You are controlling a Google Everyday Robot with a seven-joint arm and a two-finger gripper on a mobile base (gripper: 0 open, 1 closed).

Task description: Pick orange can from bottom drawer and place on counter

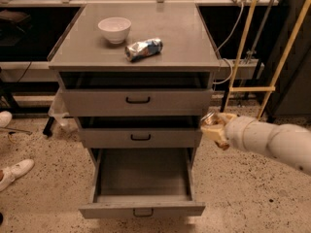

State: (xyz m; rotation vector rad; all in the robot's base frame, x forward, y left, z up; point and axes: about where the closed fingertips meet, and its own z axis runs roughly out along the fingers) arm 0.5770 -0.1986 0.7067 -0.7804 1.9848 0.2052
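White bowl (114,29) sitting on counter (184,38), left part; silver-and-blue can (144,49) lying just right of it, mid-counter. Bottom drawer (142,210) standing pulled out, well below counter, showing bare floor. Gripper (212,127) hovering below counter's right edge, fingers clamping orange can (209,120) — pick looking done, placing not yet. Next move calling for raising above counter's rim, then swinging left onto free patch right of silver-and-blue can.
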